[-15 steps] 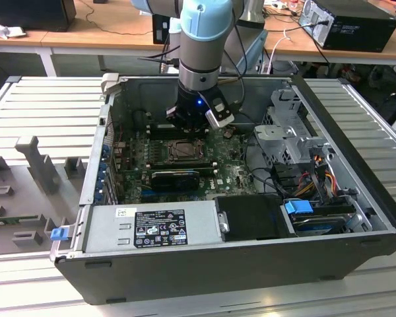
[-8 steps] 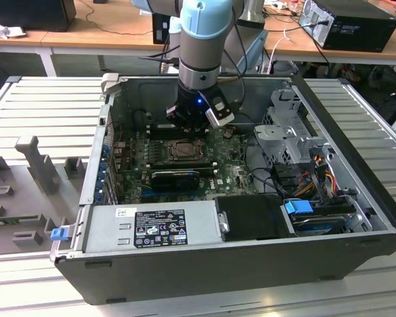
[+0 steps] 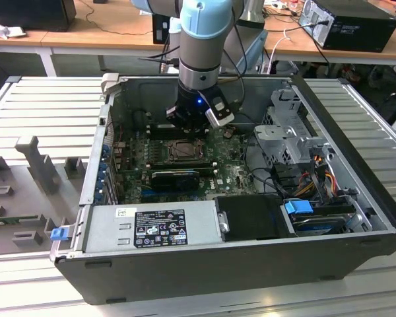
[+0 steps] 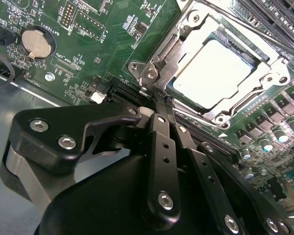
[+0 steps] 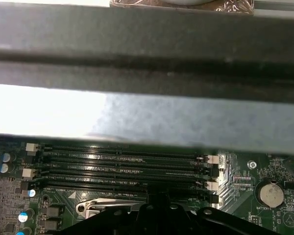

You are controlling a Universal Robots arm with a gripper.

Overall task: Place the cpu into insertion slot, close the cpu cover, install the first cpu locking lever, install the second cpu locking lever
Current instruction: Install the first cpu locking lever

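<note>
The gripper (image 4: 159, 105), fingers together, touches the cover's (image 4: 264, 81) edge; the chip (image 4: 218, 68) sits in the socket (image 3: 183, 152) beneath.

Arm vertical, wrist pointing down; gripper (image 4: 159, 105) fingers (image 4: 162, 147) pressed together, holding nothing.

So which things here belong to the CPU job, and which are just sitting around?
Job:
cpu, seated in the insertion slot
cpu cover, down around it
gripper, at the socket's corner

Bystanders:
coin battery
memory slots
power supply
drive cage
</note>
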